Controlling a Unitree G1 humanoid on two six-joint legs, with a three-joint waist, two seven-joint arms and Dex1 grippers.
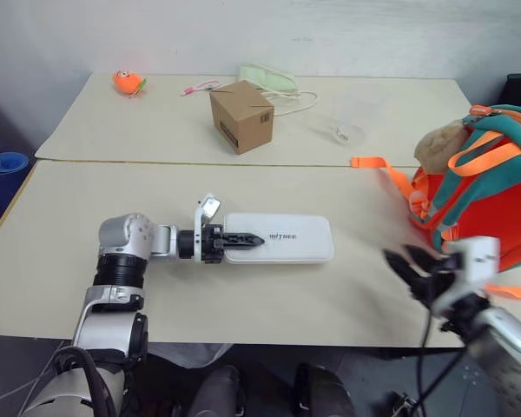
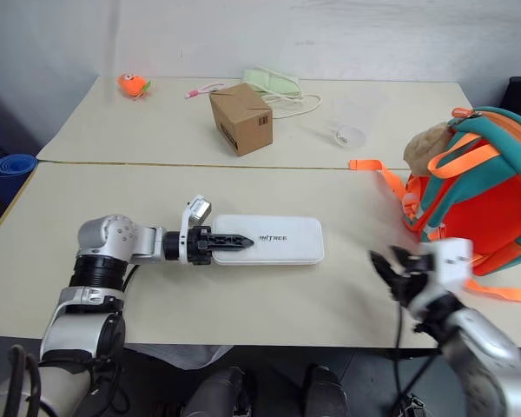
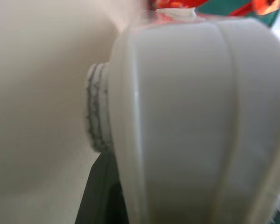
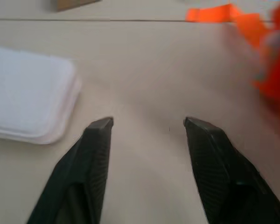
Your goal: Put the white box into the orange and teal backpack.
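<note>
**Gripping the box, packing not yet begun**

Nearest, at lower right of the frame, the right gripper hung with its fingers apart and empty. At centre, the white box lay flat on the table; the left gripper was closed on its left end. At right edge stood the orange and teal backpack, well apart. Lifting and inserting remained. Farther back sat a cardboard box.
</note>
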